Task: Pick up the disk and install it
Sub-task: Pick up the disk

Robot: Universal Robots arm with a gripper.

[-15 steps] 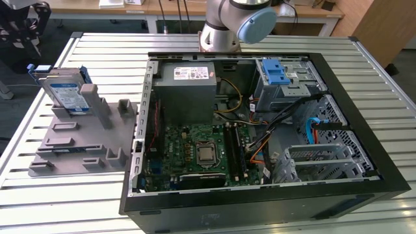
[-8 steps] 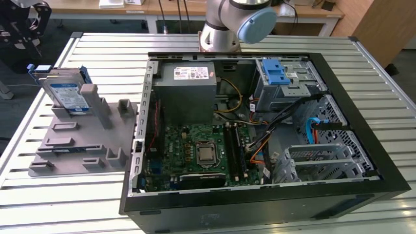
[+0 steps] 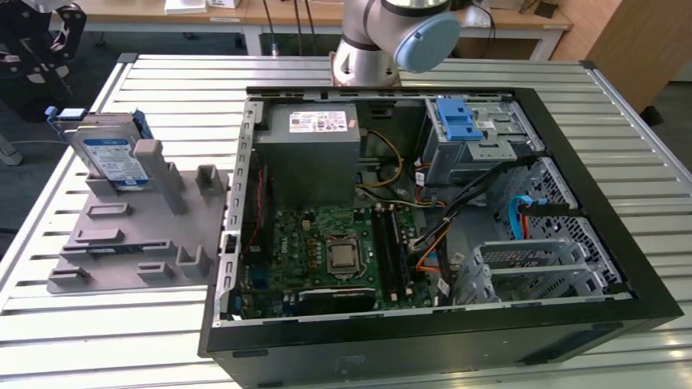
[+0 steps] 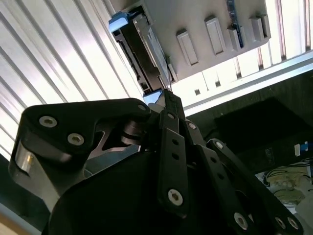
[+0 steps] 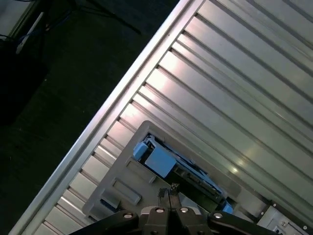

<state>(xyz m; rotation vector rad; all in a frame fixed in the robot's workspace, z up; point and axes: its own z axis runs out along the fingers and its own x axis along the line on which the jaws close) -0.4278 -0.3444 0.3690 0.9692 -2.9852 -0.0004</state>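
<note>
Gripper [image 5: 168, 192] (closed) over disk [image 3: 115, 160] standing in grey holder [image 3: 119, 237] beside case [image 3: 433, 350].

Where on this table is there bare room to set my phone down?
Bare slats of the table lie in front of the grey fixture, at the exterior view's lower left, and along the computer case on that view's right. Crowded: inside the case, and around the disk standing in the fixture.

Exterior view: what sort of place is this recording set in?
Probably a robotics lab or test workshop: a robot arm stands at a slatted metal table, on which lie an open computer case with its motherboard exposed and a grey fixture holding the disk.
</note>
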